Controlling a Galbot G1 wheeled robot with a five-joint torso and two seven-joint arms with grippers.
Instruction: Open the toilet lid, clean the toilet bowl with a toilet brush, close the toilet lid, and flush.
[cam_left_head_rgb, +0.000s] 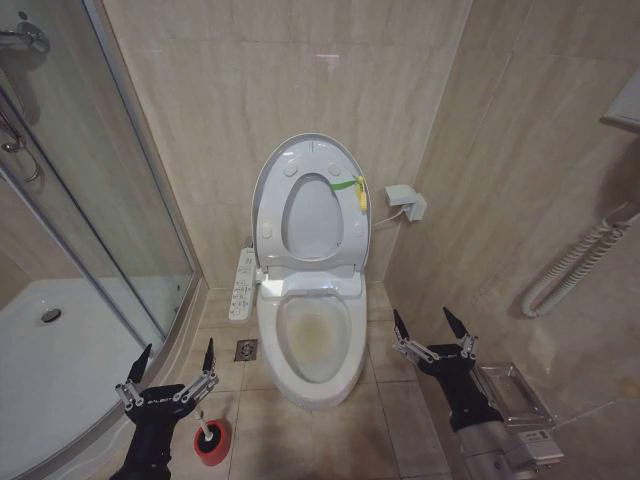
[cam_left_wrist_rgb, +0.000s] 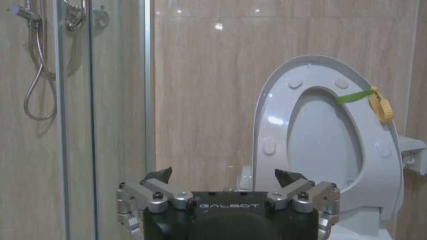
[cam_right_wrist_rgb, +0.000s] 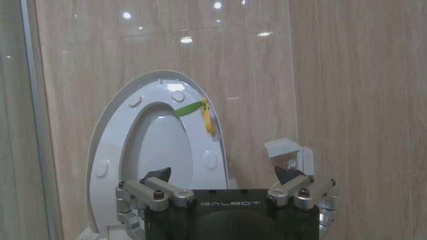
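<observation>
Standing upright, toilet lid (cam_left_head_rgb: 306, 190); toilet bowl (cam_left_head_rgb: 318, 345) seemingly yellow-stained; both grippers spread apart.

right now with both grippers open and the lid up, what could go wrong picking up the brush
1. The thin white-handled toilet brush stands in a small round red cup holder just below the open left gripper; a grab may lift or tip the cup too.
2. The large white glossy plastic toilet lid leans upright against the wall; a bump could drop it onto the stained white ceramic toilet bowl.
</observation>
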